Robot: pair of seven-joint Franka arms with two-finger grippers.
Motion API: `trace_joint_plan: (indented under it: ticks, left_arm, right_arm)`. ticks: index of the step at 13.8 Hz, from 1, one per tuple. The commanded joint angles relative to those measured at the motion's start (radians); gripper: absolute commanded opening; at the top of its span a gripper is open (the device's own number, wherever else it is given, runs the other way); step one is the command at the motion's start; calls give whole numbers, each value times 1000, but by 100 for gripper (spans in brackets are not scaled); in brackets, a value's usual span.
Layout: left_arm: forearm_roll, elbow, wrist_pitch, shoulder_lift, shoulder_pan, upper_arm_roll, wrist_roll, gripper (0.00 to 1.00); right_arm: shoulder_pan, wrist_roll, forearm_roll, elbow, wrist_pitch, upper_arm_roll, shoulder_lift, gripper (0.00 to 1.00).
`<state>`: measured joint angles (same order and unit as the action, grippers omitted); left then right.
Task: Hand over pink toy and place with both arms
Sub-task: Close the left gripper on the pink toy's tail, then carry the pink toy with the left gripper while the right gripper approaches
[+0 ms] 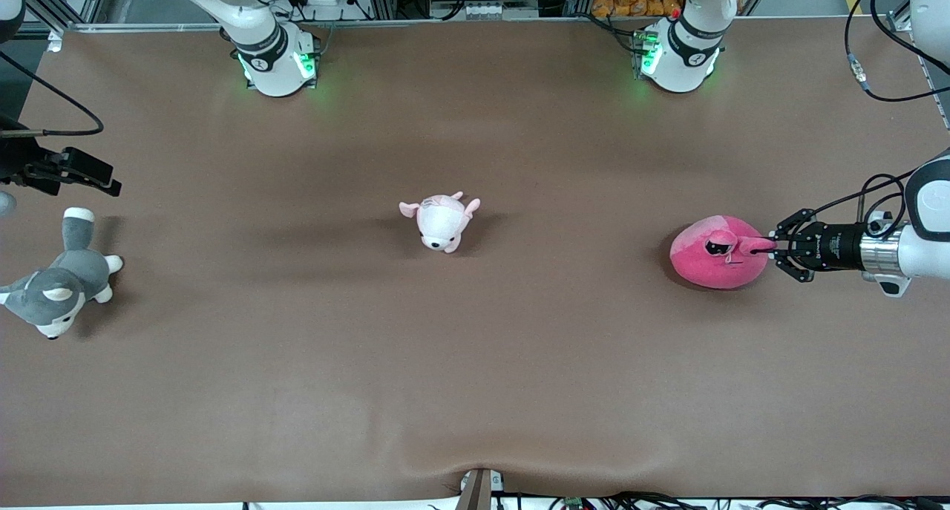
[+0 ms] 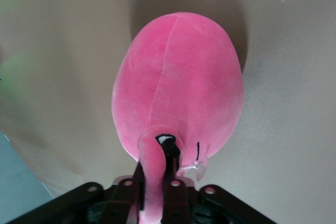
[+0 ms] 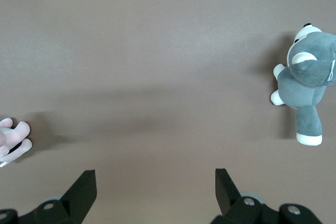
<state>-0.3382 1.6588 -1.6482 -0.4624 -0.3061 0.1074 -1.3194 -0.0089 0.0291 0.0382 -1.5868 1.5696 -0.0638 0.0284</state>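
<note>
The brown table [image 1: 475, 361] fills nearly the whole front view, with both arm bases along its top edge.

The pink toy [image 1: 716, 254], the biggest plush in sight, sits on the table at the middle right of the front view, toward the left arm's end. The left gripper [image 1: 772, 250] reaches in from the right edge of that frame, slanting steeply down, and is clamped on one of the toy's small ears; in the left wrist view the ear [image 2: 153, 174] runs down between the black fingers at the bottom centre, with the toy's round body [image 2: 178, 87] filling the middle of the frame.

The grey-and-white husky plush [image 1: 59, 283] lies at the lower left edge of the front view, toward the right arm's end.

The right gripper [image 1: 93, 174] hangs at the left edge of that view, above the husky in the frame, its fingers [image 3: 84, 192] spread wide and holding nothing; this arm waits.

The pale pink-and-white plush animal [image 1: 444, 220] lies at the centre of the table, well apart from both other toys.
</note>
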Motion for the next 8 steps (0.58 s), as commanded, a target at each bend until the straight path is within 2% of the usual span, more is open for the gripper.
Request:
trace_joint_plan:
  ticks: [1, 5, 8]
  left_arm:
    - [-19, -24, 5, 4, 1, 8, -4, 0]
    - [-88, -60, 36, 40, -2, 11, -18, 0]
    - [-128, -166, 154, 76, -7, 57, -20, 0]
  right_arm:
    - [-3, -11, 0, 4, 0, 4, -8, 100]
    - [1, -11, 2, 2, 0, 5, -8, 100]
    - [1, -12, 3, 1, -2, 5, -8, 100]
